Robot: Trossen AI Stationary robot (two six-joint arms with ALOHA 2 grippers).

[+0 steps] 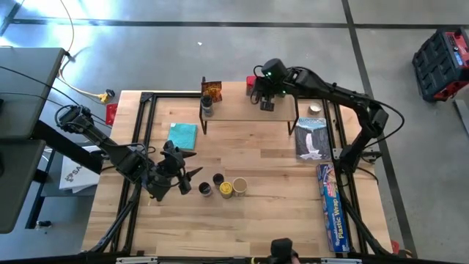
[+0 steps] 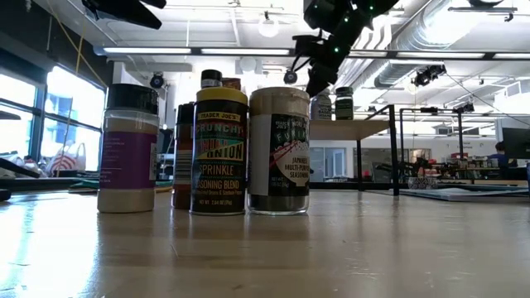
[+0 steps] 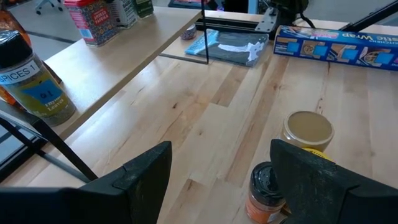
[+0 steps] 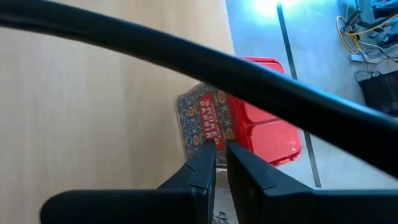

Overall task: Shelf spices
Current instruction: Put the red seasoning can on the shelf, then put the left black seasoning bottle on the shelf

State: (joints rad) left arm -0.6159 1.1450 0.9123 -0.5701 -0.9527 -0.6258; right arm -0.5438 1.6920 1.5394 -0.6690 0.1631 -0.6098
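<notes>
Meanwhile, left end effector [image 3: 217,180] gapes by table jars [image 1: 220,186]; right end effector [image 4: 221,165] pinched closed above shelf [image 1: 242,110].

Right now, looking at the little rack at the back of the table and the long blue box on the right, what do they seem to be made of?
The rack: its top looks like pale unfinished or matte wood, with visible grain, and its thin black legs look like metal. The blue box looks like printed cardboard, slightly glossy, with sharp folded edges and lettering.
</notes>
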